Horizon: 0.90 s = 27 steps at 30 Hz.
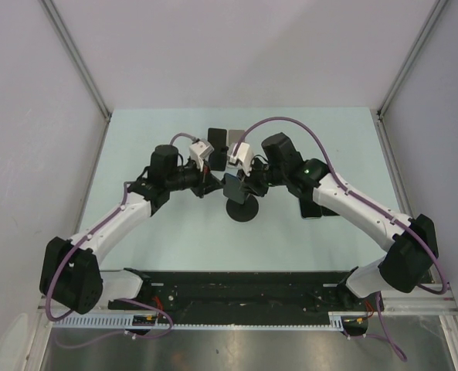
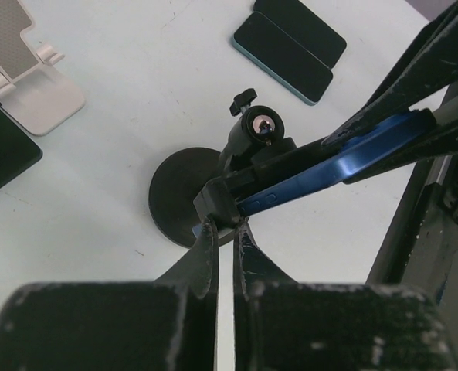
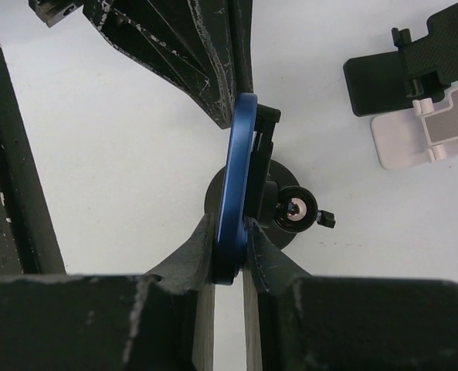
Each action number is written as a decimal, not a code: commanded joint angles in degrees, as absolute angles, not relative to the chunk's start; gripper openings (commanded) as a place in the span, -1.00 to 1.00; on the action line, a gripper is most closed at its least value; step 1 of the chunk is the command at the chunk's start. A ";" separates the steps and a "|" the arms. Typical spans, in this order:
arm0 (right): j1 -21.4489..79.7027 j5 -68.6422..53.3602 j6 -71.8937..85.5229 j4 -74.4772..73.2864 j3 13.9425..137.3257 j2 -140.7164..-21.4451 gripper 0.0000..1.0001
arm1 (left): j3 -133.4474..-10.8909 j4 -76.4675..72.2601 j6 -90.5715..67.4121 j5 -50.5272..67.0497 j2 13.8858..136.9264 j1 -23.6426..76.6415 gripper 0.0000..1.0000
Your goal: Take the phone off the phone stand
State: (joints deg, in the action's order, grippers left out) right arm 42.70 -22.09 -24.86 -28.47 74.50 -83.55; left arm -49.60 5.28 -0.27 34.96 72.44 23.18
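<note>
A blue phone (image 3: 235, 170) stands on edge in the clamp of a black phone stand (image 1: 242, 210) with a round base, at the table's middle. My right gripper (image 3: 232, 233) is shut on the phone's near edge, one finger on each face. My left gripper (image 2: 223, 224) is shut on nothing, its tips at the end of the stand's clamp (image 2: 221, 197), just beside the phone (image 2: 329, 166). In the top view the left gripper (image 1: 215, 184) and the right gripper (image 1: 247, 184) meet over the stand from either side, and the phone (image 1: 233, 188) shows between them.
A white stand (image 2: 28, 77) and a black stand (image 3: 398, 69) sit at the back of the table. Two dark phones (image 2: 290, 42) lie flat to the right of the round base (image 2: 174, 193). The table's black front rail (image 1: 229, 297) runs along the near edge.
</note>
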 commanded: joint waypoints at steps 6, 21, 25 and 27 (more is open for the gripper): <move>43.33 -41.75 -26.19 -36.91 75.59 -77.26 -1.00 | -52.64 6.32 -3.16 13.63 80.68 18.28 -0.99; 41.13 -42.63 -25.76 -37.28 75.59 -77.43 -1.00 | -54.84 9.93 -5.98 13.88 82.53 16.44 -0.99; 41.31 -42.10 -22.68 -33.67 75.50 -77.78 -1.00 | -55.02 9.84 -5.54 15.12 76.93 16.52 -0.77; 41.31 -41.84 -20.48 -31.30 75.59 -77.70 -1.00 | -55.02 9.84 -5.10 15.21 74.46 16.44 -0.39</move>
State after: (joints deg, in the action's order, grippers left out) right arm 41.28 -40.18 -24.32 -38.11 74.26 -78.35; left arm -53.43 11.18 -5.58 13.89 81.60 16.27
